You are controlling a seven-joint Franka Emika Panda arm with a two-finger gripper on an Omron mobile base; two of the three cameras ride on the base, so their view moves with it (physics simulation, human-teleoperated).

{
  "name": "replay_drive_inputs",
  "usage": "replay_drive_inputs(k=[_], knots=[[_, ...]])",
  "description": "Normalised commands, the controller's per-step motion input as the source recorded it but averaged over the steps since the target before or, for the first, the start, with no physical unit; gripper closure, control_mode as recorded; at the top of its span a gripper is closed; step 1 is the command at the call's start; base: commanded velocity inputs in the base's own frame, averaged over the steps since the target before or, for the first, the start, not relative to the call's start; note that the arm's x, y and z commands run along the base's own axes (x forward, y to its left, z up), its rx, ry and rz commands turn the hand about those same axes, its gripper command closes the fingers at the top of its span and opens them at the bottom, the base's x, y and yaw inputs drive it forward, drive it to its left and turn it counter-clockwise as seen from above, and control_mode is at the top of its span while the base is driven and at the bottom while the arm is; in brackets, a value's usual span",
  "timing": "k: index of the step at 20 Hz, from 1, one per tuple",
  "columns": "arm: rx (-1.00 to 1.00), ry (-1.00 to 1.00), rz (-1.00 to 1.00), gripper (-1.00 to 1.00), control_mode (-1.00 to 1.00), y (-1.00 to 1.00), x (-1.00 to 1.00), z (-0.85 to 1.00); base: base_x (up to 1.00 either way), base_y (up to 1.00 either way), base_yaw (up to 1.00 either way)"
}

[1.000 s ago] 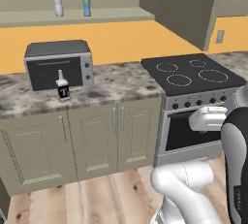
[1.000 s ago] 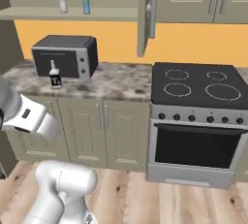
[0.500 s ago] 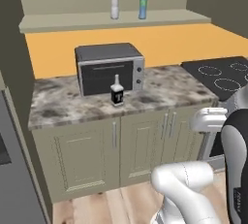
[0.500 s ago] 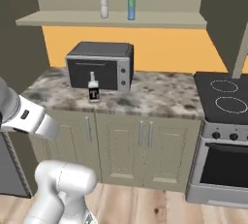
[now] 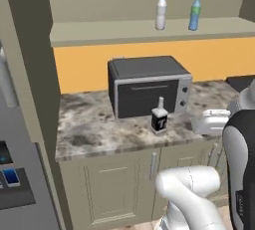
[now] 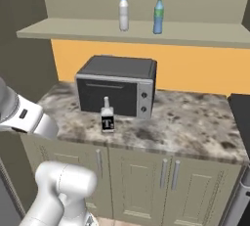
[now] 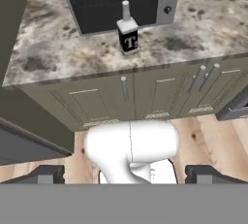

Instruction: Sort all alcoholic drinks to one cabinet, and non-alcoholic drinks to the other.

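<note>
Facing the counter (image 5: 99,129) now, with the square "T" bottle (image 5: 159,117) standing upright on the marble just in front of the microwave (image 5: 149,87), near its right-hand door edge but not touching it as far as I can tell. Gripper (image 7: 126,173) is hanging high and well back from the counter edge, looking down over the cabinet doors (image 7: 145,97); fingertips (image 7: 46,173) are standing as wide apart as they go and holding nothing. White blue-capped bottle (image 6: 123,13) and blue green-topped bottle (image 6: 158,15) are sitting upright on the open shelf (image 6: 73,30) above, a little apart from each other; I'm reading those two as the non-alcoholic pair. My read: we're lining up to pick the "T" bottle, nothing grasped yet. For a clean grab I'd be bringing the hand forward and down first, since it's already above counter height. Then coming in from the front or slightly from the bottle's free side, keeping the microwave door clear of the far finger. Closing on the square body around the label, flat faces against the pads, not on the pale neck, which looks thin and likely to pivot. Lifting straight up before swinging away, because the microwave is right behind it. Beer bottle: I'm not spotting it.
</note>
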Motion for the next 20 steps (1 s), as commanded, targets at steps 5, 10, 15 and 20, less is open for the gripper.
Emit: replay_drive_inputs(k=[5, 10, 15, 20], knots=[[0.0, 0.0, 0.0, -1.0, 1.0, 0.0, 0.0, 0.0, 0.66, 0.0, 0.02], [0.0, 0.0, 0.0, -1.0, 1.0, 0.0, 0.0, 0.0, 0.68, 0.0, 0.0], [0.0, 0.0, 0.06, -1.0, -1.0, -0.04, 0.21, 0.0, 0.08, 0.0, 0.0], [0.01, -0.03, 0.31, -1.0, -1.0, -0.36, 0.17, -0.11, 0.0, 0.0, 0.0]])
